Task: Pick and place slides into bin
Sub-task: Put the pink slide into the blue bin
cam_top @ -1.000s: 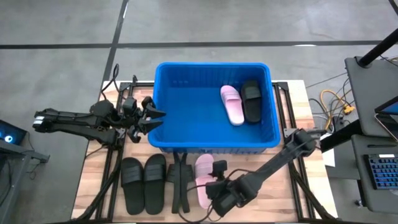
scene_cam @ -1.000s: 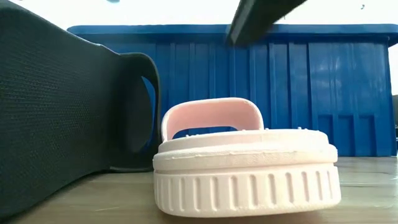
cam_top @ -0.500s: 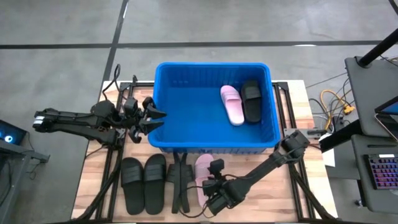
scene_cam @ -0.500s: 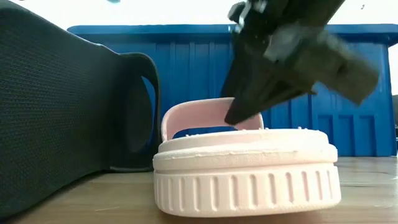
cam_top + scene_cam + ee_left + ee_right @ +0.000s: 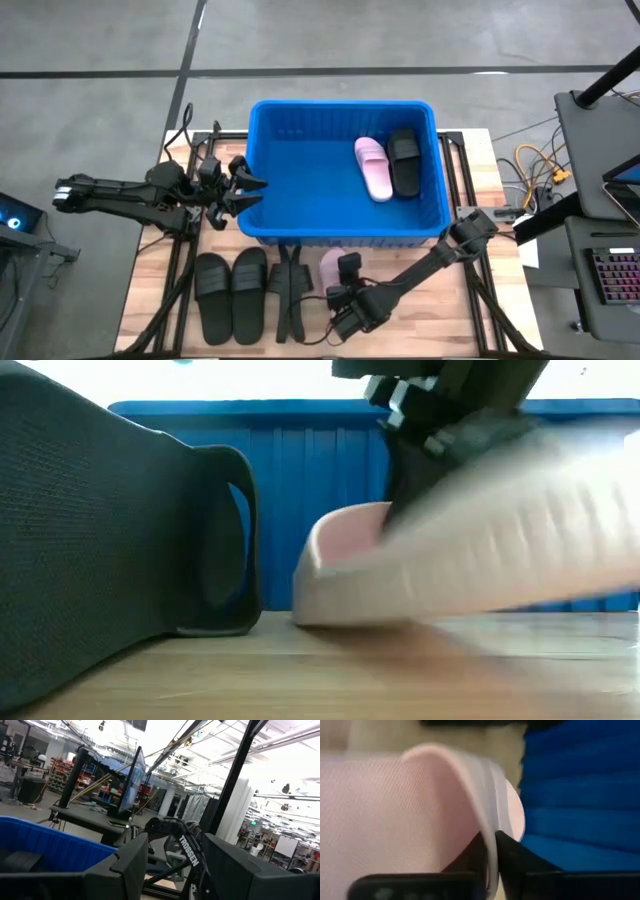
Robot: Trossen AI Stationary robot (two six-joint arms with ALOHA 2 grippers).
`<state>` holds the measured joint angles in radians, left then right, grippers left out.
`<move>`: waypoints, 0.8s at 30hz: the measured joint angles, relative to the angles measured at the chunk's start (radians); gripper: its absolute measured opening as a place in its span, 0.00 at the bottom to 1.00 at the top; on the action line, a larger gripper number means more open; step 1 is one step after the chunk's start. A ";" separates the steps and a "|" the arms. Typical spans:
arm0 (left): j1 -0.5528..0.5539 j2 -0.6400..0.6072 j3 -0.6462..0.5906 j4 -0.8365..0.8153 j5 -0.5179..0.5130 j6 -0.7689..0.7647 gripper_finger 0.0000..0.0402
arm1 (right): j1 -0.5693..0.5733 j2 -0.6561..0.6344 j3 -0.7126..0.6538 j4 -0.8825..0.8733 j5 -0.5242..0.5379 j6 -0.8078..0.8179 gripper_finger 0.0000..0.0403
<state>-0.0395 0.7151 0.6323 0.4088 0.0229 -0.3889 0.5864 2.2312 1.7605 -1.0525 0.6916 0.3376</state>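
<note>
on my left the left gripper (image 5: 252, 190) hangs spread just beside the bin (image 5: 262, 228) wall, holding nothing, parked so it stays out of the way. below it two black slides (image 5: 232, 293) lie side by side on the table (image 5: 150, 300), untouched. further right my right gripper (image 5: 341, 293) pinches the strap of the pink slide (image 5: 470, 550), tipping its heel off the wood in front of the bin; i judge that wall must be cleared, and a pink (image 5: 372, 168) and black slide (image 5: 404, 160) already lie inside.
</note>
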 joint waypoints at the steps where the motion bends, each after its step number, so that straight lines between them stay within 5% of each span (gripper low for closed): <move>1: 0.000 0.000 0.000 0.000 0.000 0.000 0.44 | 0.000 -0.002 0.012 -0.029 -0.032 0.000 0.05; 17: 0.000 0.002 0.000 0.001 0.001 0.002 0.44 | -0.016 -0.126 0.429 -0.399 -0.507 -0.126 0.02; 21: 0.000 0.003 0.000 0.002 0.000 0.002 0.44 | -0.059 -0.215 0.540 -0.410 -0.492 -0.127 0.02; 24: 0.000 0.003 0.000 0.001 0.000 0.002 0.44 | -0.091 -0.302 0.574 -0.398 -0.351 -0.130 0.02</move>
<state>-0.0395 0.7181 0.6323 0.4095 0.0231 -0.3866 0.4950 1.9292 2.3347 -1.4501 0.3401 0.2075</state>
